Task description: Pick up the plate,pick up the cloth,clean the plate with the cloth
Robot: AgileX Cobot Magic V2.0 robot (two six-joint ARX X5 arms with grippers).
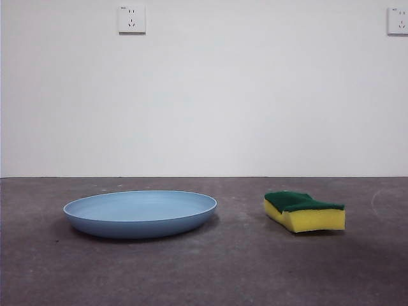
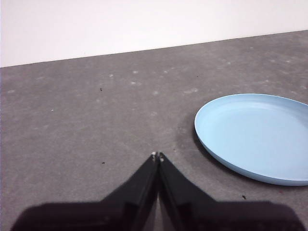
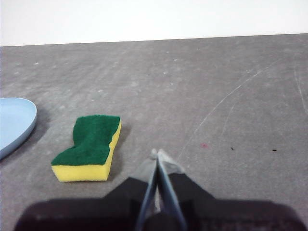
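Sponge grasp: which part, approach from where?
Right gripper, shut now, is nearest. Probably come from above and pinch the sponge across its narrow waist, jaws on the yellow long sides: it lies flat on the table, green layer up, apart from the plate.

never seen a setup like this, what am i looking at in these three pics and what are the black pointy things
This is a two-armed robot at a grey table. One picture comes from a low camera looking level across the table. The other two come from cameras on each arm's wrist. The black points rising from the bottom edge there are each arm's end effector, with two jaws pressed together: the left end effector and the right end effector. A light-blue plate lies on the table, and beside it, apart from it, a yellow sponge with its green layer on top. The left arm is near the plate, the right near the sponge. Nothing is held.
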